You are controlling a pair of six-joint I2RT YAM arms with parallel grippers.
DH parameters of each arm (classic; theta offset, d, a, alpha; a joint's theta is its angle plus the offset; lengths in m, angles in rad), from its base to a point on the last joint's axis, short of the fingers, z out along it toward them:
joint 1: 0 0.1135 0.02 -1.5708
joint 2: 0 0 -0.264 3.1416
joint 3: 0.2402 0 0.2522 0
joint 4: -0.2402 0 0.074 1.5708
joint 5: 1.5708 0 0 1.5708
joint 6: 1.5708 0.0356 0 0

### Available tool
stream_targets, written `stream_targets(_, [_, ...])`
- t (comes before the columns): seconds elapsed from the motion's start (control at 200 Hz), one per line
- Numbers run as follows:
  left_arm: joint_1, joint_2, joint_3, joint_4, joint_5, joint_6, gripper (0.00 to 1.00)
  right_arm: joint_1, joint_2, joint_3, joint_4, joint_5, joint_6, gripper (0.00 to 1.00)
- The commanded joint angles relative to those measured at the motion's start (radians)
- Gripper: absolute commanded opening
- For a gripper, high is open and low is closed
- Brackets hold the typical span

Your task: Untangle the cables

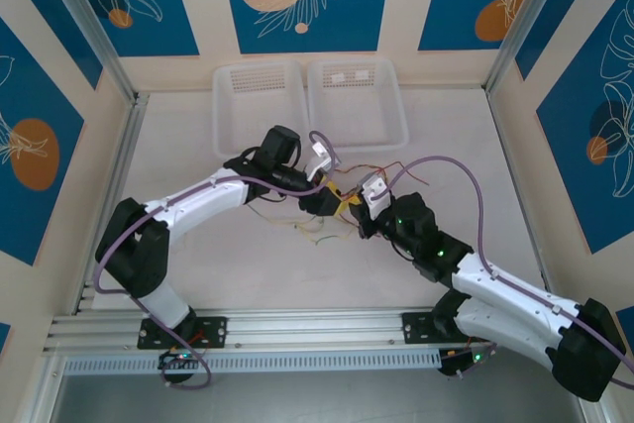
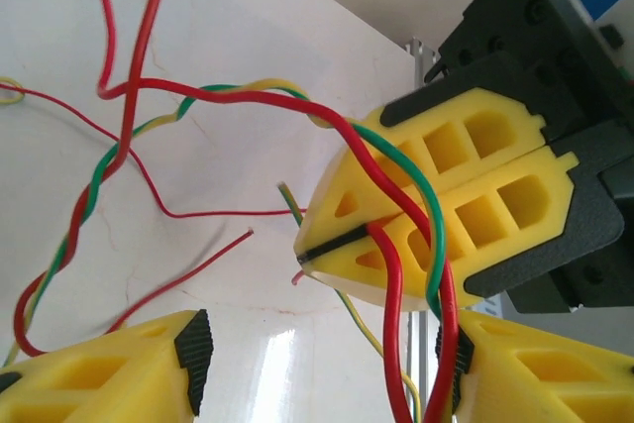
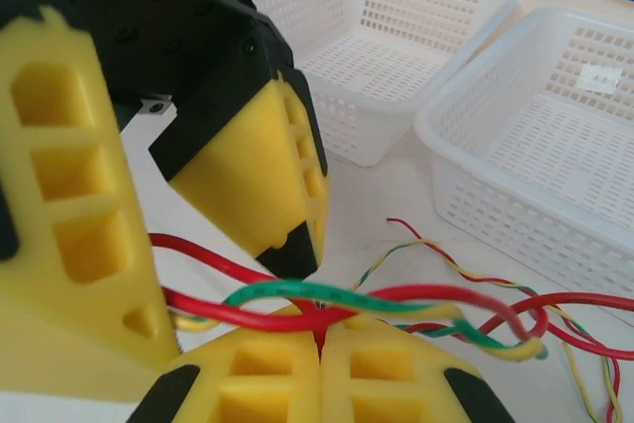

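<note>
The cables lie tangled at mid-table where both arms meet. My right gripper is shut on a thick red cable that runs into the seam between its yellow fingers. A green cable drapes over those fingers. In the left wrist view the right gripper hangs just above my left gripper, which is open. Red and green cables drop through that gap close to its right pad. A twisted red, green and yellow strand trails off to the left.
Two white mesh baskets stand side by side at the back of the table, also seen ahead in the right wrist view. Thick purple-grey arm cables loop above the table. Thin loose wires spread toward the baskets.
</note>
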Motion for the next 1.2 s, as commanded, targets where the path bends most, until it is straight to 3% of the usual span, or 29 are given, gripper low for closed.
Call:
stream_targets(0.0, [0.016, -0.055, -0.020, 0.076, 0.005, -0.035, 0.66, 0.008, -0.027, -0.024, 0.031, 0.014, -0.016, 0.00])
stream_targets(0.1, [0.032, -0.067, -0.026, 0.094, 0.013, -0.056, 0.70, 0.008, -0.045, -0.040, 0.026, 0.011, -0.020, 0.00])
stream_targets(0.155, [0.043, -0.075, -0.037, 0.120, 0.028, -0.077, 0.76, 0.008, -0.058, -0.051, 0.028, 0.013, -0.021, 0.00])
stream_targets(0.235, [0.049, -0.081, -0.049, 0.135, 0.037, -0.083, 0.72, 0.008, -0.082, -0.064, 0.029, 0.017, -0.016, 0.00])
stream_targets(0.415, [0.033, -0.024, 0.016, -0.001, 0.062, -0.021, 0.65, 0.010, -0.113, -0.072, 0.026, 0.018, -0.014, 0.00])
stream_targets(0.8, [-0.001, 0.029, 0.063, -0.071, 0.084, 0.021, 0.62, 0.011, -0.101, -0.075, 0.047, 0.029, -0.021, 0.00])
stream_targets(0.855, [-0.002, 0.041, 0.071, -0.082, 0.100, 0.028, 0.56, 0.011, -0.101, -0.074, 0.047, 0.032, -0.020, 0.00])
stream_targets(1.065, [-0.010, 0.055, 0.076, -0.073, 0.105, 0.024, 0.62, 0.010, -0.092, -0.068, 0.048, 0.038, -0.031, 0.00])
stream_targets(1.195, [-0.009, 0.054, 0.077, -0.067, 0.103, 0.022, 0.37, 0.011, -0.085, -0.065, 0.054, 0.039, -0.035, 0.00])
